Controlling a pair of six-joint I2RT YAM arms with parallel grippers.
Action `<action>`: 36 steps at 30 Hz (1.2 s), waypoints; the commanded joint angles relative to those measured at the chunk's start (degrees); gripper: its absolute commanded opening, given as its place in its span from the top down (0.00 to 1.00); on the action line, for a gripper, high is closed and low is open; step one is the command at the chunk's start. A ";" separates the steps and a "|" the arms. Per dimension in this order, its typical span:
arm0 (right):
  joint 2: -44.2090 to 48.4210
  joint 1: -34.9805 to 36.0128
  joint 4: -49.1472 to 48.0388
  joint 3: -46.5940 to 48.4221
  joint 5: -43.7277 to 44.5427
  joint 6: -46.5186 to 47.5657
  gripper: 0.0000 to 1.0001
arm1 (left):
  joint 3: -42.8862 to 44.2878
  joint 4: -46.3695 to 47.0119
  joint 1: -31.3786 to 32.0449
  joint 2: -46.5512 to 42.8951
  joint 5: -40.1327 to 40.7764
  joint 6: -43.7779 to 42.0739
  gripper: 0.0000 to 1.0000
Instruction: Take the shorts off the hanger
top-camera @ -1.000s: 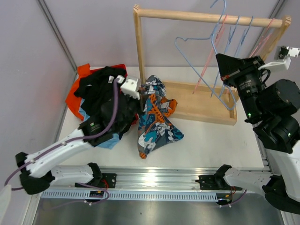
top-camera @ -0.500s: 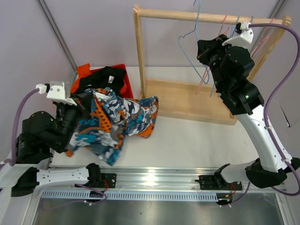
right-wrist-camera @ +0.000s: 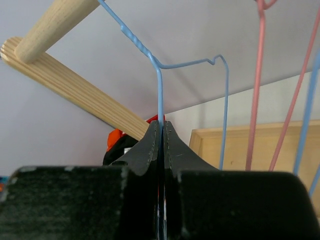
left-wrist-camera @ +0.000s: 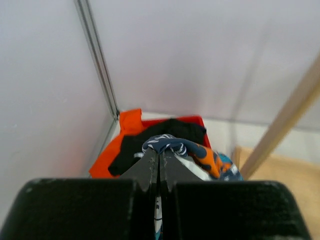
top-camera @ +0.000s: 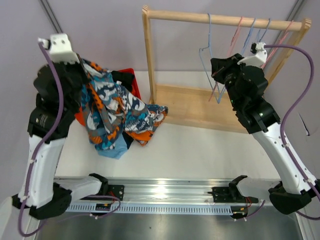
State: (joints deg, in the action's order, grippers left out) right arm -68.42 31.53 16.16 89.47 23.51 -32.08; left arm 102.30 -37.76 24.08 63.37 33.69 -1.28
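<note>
My left gripper is shut on the patterned blue-orange-white shorts and holds them high at the left, the cloth hanging down to the table. In the left wrist view the jaws pinch a fold of the patterned shorts. A pile of orange shorts and black shorts lies below at the back left; light blue cloth shows under the hanging shorts. My right gripper is shut on a bare blue wire hanger hooked on the rack's rod; its wire runs between the jaws.
A wooden rack with a top rod and a flat base stands at the back centre. Several bare pink and blue hangers hang at its right end. A grey wall post stands at the left.
My left arm has lifted the patterned shorts up and to the back left, over the pile. My right arm has brought the blue hanger to the rod, hanging more upright.
</note>
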 commanded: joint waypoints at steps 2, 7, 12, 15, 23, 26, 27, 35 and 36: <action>4.08 -0.68 0.62 -3.42 -0.74 -2.29 1.00 | 13.96 1.55 -10.01 8.76 -13.03 3.74 1.00; 6.19 -0.85 1.94 -5.36 -1.18 -1.94 0.99 | 19.86 3.22 -20.20 20.19 -18.04 6.64 1.00; 10.50 -1.56 2.12 -7.91 -0.39 -1.15 0.41 | 9.28 8.12 -23.90 24.16 -23.75 10.42 0.95; 12.35 -1.73 2.82 -8.61 0.66 -0.97 0.09 | 0.82 11.74 -23.90 25.04 -25.52 12.17 0.37; 17.35 -1.73 5.02 -8.17 3.38 1.39 0.01 | -6.06 12.36 -22.94 16.20 -25.17 15.52 0.01; 20.25 -1.73 4.32 -9.13 2.07 4.37 0.01 | -5.88 9.81 -19.52 10.05 -25.00 13.41 0.01; 21.13 -1.73 3.97 -9.92 1.72 5.35 0.00 | -6.58 9.20 -18.20 8.19 -25.08 12.80 0.01; 33.68 -1.64 11.25 -22.75 4.62 7.73 0.00 | -35.31 13.42 -11.07 -17.21 -25.53 12.42 0.01; 35.53 -1.56 11.52 -24.42 3.83 7.73 0.01 | -38.72 12.89 -11.07 -19.32 -25.43 13.66 0.01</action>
State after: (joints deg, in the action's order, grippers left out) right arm -36.32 29.93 23.73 68.95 26.28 -25.71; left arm 72.20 -24.18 13.04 45.28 7.66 10.31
